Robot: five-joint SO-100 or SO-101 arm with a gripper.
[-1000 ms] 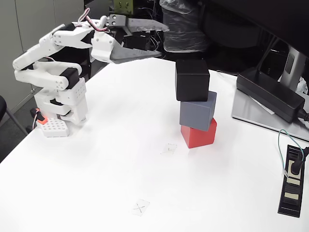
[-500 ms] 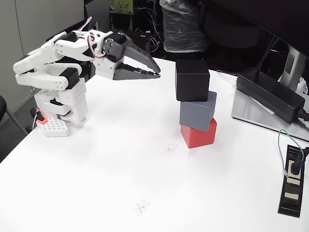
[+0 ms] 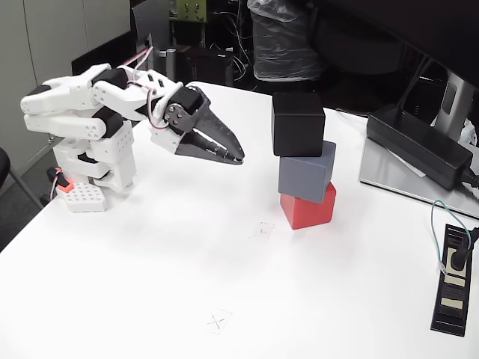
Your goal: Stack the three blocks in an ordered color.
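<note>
Three blocks stand in one stack on the white table (image 3: 150,269) in the fixed view: a red block (image 3: 308,207) at the bottom, a grey block (image 3: 306,173) on it, a black block (image 3: 298,124) on top. The layers are slightly twisted against each other. My gripper (image 3: 238,158) hangs to the left of the stack, well apart from it, pointing down and to the right. Its dark fingers (image 3: 217,142) lie close together with nothing between them.
A flat black power brick (image 3: 419,146) lies on a grey slab at the right. A power strip (image 3: 453,277) with a plugged cable sits near the right edge. The arm's base (image 3: 93,168) stands at the left. Small X marks (image 3: 217,321) are on the table.
The gripper has closed and swung down. The three blocks have not moved.
</note>
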